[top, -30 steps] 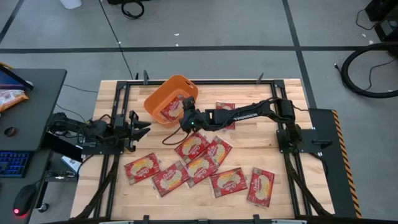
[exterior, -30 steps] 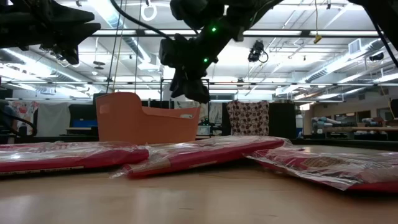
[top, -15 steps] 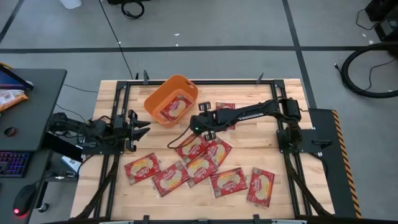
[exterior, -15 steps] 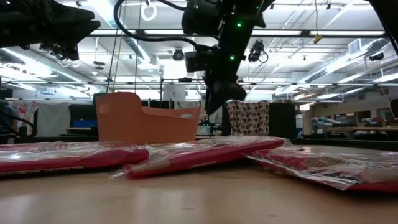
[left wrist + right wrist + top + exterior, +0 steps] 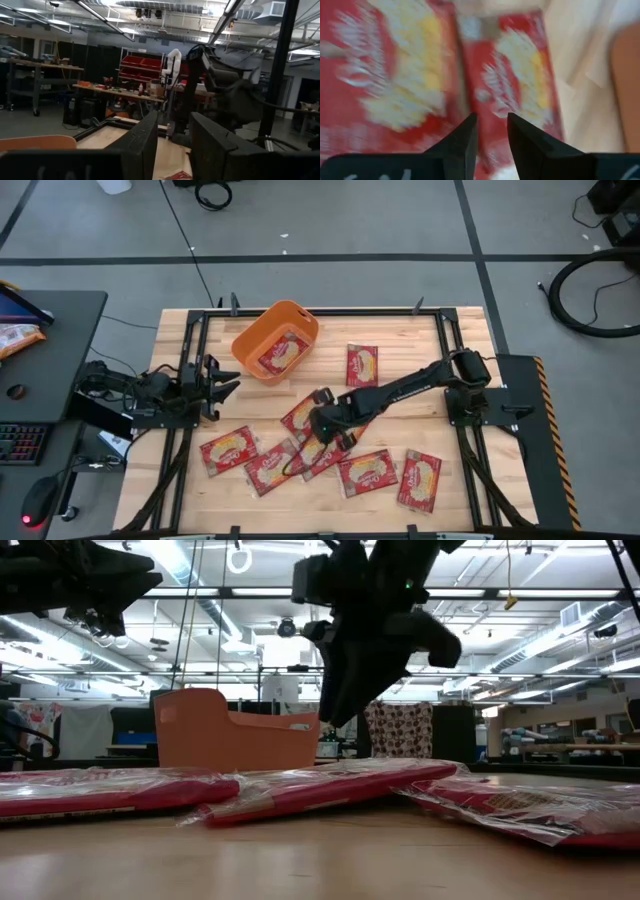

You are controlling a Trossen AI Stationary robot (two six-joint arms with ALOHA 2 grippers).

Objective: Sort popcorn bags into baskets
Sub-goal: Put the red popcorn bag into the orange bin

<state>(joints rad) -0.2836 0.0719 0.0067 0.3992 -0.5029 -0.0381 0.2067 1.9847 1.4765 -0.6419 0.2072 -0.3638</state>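
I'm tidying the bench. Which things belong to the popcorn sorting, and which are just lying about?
Job:
popcorn bags
orange tub, one bag inside
right gripper, over the pile

Lying about:
keyboard
mouse
orange packet on side desk

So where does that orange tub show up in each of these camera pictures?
High view: the orange tub sits at the table's far edge, left of centre, a red packet inside.
Low view: it stands in the background, left of centre, behind the packets.
Left wrist view: only an orange rim at the lower left.
Right wrist view: an orange edge at the right, probably the tub.
Shared landmark: the right gripper above the packets.
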